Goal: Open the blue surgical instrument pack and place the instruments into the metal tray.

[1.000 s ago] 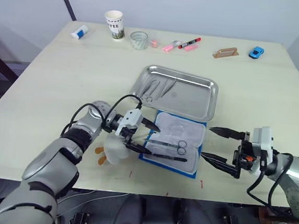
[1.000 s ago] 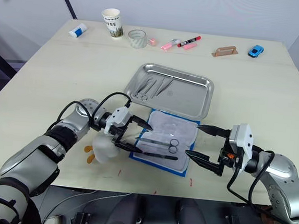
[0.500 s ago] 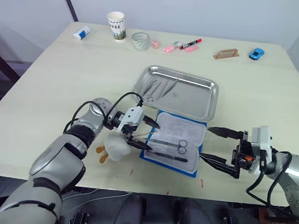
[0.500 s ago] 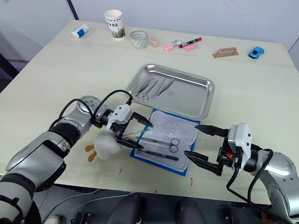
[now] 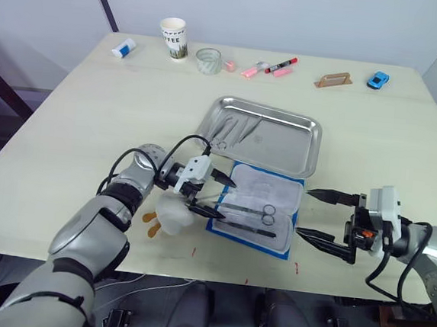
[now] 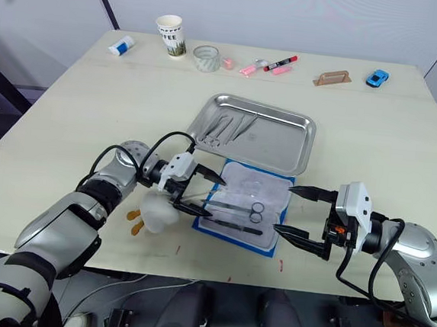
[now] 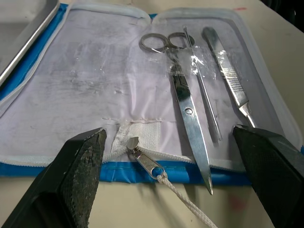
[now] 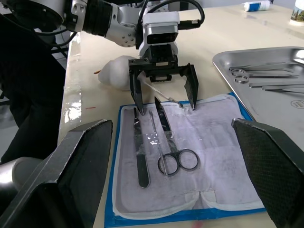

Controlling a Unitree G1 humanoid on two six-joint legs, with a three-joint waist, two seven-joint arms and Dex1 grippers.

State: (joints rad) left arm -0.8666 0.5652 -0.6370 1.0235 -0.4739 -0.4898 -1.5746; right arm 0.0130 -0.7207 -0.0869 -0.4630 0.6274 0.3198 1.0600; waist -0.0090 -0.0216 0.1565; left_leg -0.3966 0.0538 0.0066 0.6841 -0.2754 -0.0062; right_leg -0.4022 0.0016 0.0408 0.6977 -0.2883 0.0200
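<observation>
Left claw (image 5: 214,197) over beige table (image 5: 93,114)

Lab-like test room, plain table (image 5: 93,114), bare pale walls, scattered props

On the cream table lay one open bright-blue fabric instrument pack (image 5: 254,215) holding three slim silver instruments (image 7: 190,111), beside one shiny rectangular steel tray (image 5: 297,143) with several more, too small to count. Along the far edge stood one paper cup (image 5: 174,37), one clear glass jar (image 5: 208,59) and one small blue toy car (image 5: 377,79).
</observation>
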